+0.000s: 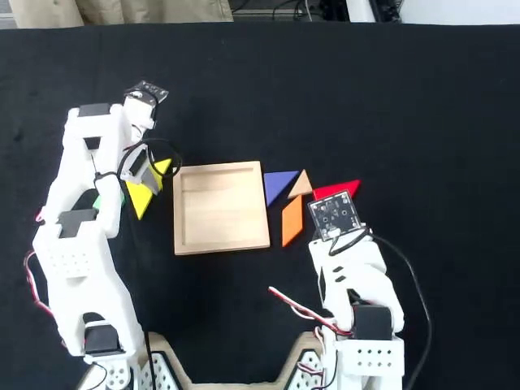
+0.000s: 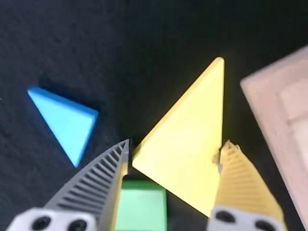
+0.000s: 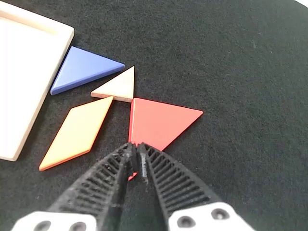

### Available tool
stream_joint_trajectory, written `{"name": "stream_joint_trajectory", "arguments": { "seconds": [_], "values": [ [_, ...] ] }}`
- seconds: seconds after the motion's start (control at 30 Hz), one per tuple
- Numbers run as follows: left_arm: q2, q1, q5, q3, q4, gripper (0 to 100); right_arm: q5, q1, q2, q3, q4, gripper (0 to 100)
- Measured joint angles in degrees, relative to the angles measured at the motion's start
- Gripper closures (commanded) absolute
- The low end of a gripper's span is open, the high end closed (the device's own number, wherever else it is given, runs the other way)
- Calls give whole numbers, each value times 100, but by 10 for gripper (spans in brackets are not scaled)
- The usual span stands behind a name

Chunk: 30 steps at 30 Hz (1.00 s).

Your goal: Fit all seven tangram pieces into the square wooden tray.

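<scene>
The square wooden tray (image 1: pixel 221 247) lies mid-table with nothing in it. Left of it rests a large yellow triangle (image 2: pixel 187 149). My left gripper (image 2: pixel 177 143) is closed on this piece, one finger against each side. A light blue triangle (image 2: pixel 65 120) and a green square (image 2: pixel 141 209) lie beside it. Right of the tray are a dark blue triangle (image 3: pixel 82 70), a small wood-coloured triangle (image 3: pixel 118 87), an orange parallelogram (image 3: pixel 77 132) and a red triangle (image 3: pixel 156 122). My right gripper (image 3: pixel 137 147) is shut, its tips over the red triangle's near corner.
Black cloth covers the table. The left arm (image 1: pixel 81 236) stands left of the tray and covers most of the green square (image 1: pixel 99 201). The right arm's base (image 1: pixel 361 325) is at the front edge, with cables looping beside it. Open cloth stretches behind the tray.
</scene>
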Motion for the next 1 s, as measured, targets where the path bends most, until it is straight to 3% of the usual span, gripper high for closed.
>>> {"name": "stream_joint_trajectory", "arguments": {
  "seconds": [0.3, 0.53, 0.67, 0.8, 1.0],
  "values": [
    [-958, 246, -1152, -316, 1451, 812, 0, 0, 0, 0, 0, 985],
    [-1873, 1530, -1925, -316, 2224, 812, 0, 0, 0, 0, 0, 986],
    [-1916, 2558, -1969, -62, 1987, 812, 0, 0, 0, 0, 0, 986],
    [-1916, 3358, -2004, 862, 1055, 815, 0, 0, 0, 0, 0, 986],
    [-1916, 3490, -2233, 1547, 97, 815, 0, 0, 0, 0, 0, 986]
  ]
}}
